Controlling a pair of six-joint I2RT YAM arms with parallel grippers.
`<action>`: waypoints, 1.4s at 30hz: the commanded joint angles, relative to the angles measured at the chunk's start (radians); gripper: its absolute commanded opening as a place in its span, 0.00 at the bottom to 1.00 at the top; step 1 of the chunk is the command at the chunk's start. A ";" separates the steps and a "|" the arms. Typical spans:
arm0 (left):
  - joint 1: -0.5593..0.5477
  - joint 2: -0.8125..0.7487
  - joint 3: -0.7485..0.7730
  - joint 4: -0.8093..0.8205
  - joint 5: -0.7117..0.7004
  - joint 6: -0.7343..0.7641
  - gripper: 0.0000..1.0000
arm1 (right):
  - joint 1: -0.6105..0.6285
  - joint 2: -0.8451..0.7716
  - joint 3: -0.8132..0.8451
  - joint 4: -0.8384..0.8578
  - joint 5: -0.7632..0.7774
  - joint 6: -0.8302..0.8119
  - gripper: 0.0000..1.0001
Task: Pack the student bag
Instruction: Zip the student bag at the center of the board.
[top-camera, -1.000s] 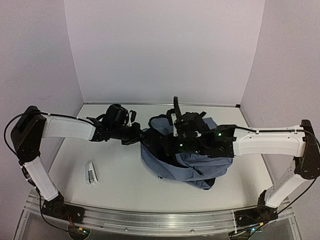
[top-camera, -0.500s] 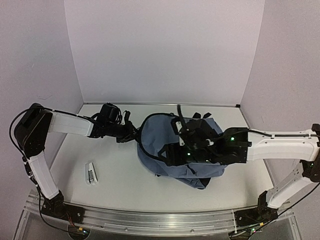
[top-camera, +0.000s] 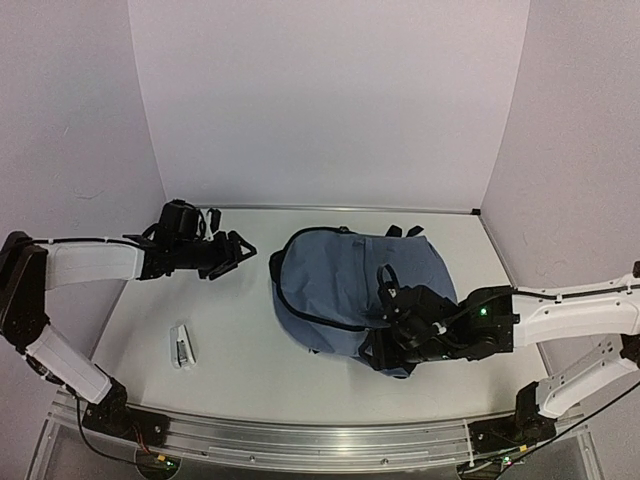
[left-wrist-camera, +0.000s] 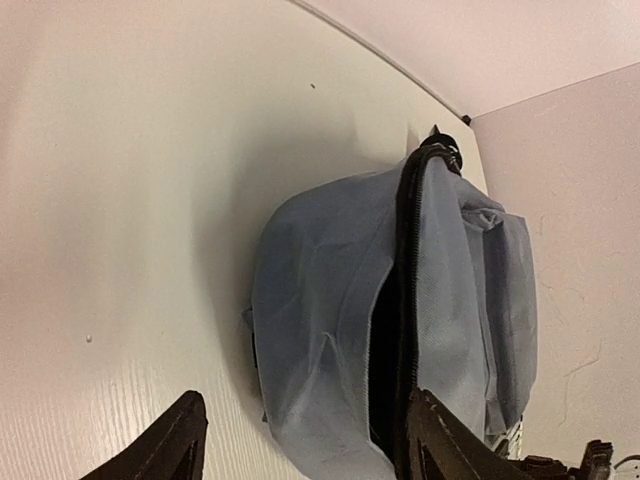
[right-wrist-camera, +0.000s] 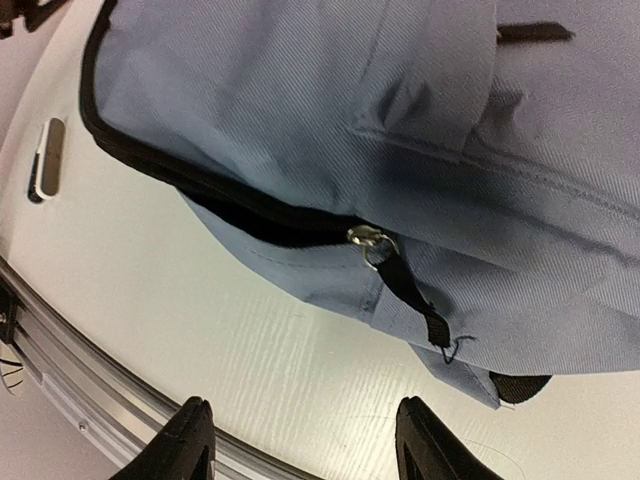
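A: Bright, even light from above. The bag (left-wrist-camera: 320, 300) throws only a soft shadow on the table (left-wrist-camera: 120, 200).
B: The overhead picture is a little grainy. Both wrist pictures bend at the edges, and the right gripper's fingers (right-wrist-camera: 188, 445) sit low in the frame, dark and blurred.

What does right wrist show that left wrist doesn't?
Only right wrist: the zipper pull with its black tab, a small white object, the metal rail at the table edge. Only left wrist: the back wall and side wall meeting at a corner. Both: the student bag on the table; left tool and right tool each open, gripping nothing.
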 joint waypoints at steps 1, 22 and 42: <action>0.001 -0.121 -0.057 -0.017 -0.020 -0.017 0.79 | 0.006 0.030 -0.016 -0.028 0.087 0.067 0.58; -0.102 0.122 0.101 -0.036 0.133 0.025 0.78 | -0.060 0.234 0.073 -0.049 0.262 -0.022 0.31; -0.144 0.180 0.123 0.010 0.189 0.064 0.00 | -0.013 0.260 0.245 -0.025 0.196 -0.211 0.00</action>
